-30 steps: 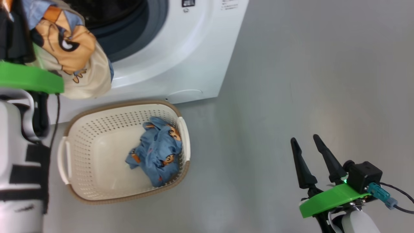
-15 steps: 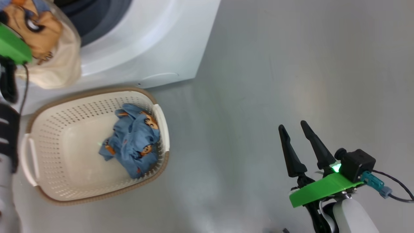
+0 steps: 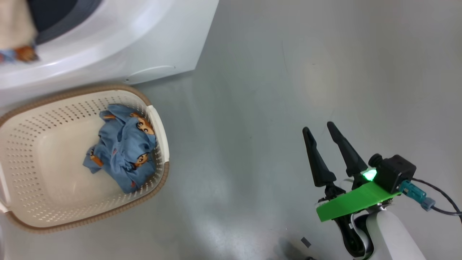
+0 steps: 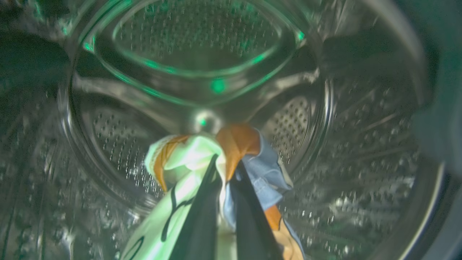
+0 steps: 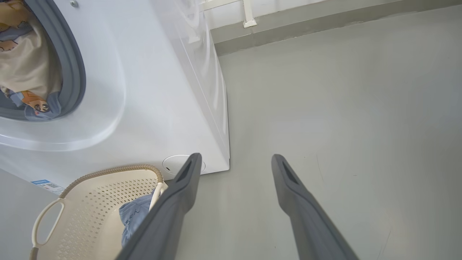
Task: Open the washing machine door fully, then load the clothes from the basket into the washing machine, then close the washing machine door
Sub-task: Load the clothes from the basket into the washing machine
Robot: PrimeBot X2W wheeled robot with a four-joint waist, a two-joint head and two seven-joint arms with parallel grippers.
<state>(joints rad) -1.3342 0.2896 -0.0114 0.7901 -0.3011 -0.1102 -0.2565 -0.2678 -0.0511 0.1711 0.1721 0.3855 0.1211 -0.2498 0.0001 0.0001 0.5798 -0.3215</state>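
- The right gripper (image 3: 318, 127) hovers above the grey floor (image 3: 270, 90) at the lower right of the head view. Its two dark fingers are spread wide with nothing between them. The right wrist view shows only bare floor in the gap between the fingers.
- The basket (image 3: 72, 92) stands on the floor to the left of that gripper and well apart from it, just in front of the washer.
- A crumpled light blue garment (image 3: 122, 151) with orange-brown cartoon figures lies inside the basket, bunched against the end wall nearest the right gripper. The rest of the basket bottom is bare.
- The washing machine (image 3: 126, 47) stands behind the basket, its white front panel just beside the brown rim. In the right wrist view a small blue label sticker (image 5: 40, 182) shows low on the machine's front.
- A cream and blue garment (image 5: 29, 68) hangs in the opening, inside the grey-blue gasket (image 5: 74, 65).
- The left gripper (image 4: 226, 162) is inside the machine, its fingers pinched together on that cream and blue garment, whose folds bulge out on both sides of them.
- The perforated steel drum (image 4: 306, 119) surrounds the held garment, with green glints on its back wall.
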